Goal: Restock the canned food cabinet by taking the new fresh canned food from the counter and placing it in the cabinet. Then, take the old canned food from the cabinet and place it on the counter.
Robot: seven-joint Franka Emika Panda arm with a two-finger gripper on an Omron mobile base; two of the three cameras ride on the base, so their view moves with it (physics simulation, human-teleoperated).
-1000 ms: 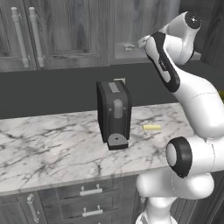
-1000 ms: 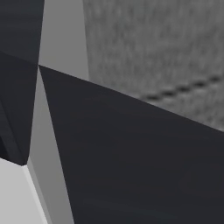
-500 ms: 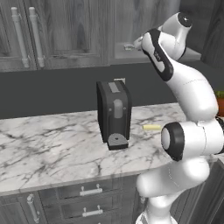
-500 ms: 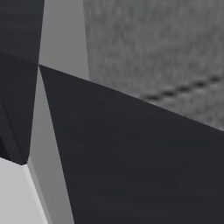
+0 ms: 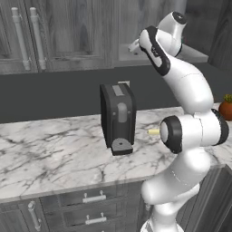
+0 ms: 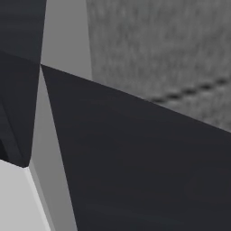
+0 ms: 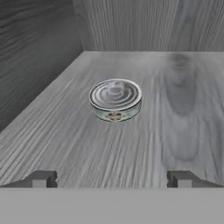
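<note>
Our two-finger gripper [image 7: 112, 178] is hovering with fingers spread wide and empty. We're looking at the low flat silvery tin [image 7: 116, 99] sitting on the grey wood-grain cabinet shelf [image 7: 61, 131], just ahead of the fingertips [image 7: 43, 178].

Old canned food [image 7: 116, 99]: silvery-grey, ringed lid, greenish side band. Cabinet [image 7: 65, 131] shelf: grey wood grain, walls darker grey. Bench [image 5: 54, 154]: white marble, grey veining, pale edge. Coffee machine [image 5: 118, 118]: black, grey front panel. Cabinet doors dark grey, silver bar handles [image 5: 18, 38]. Small red-orange pot [image 5: 225, 108], green top.
</note>
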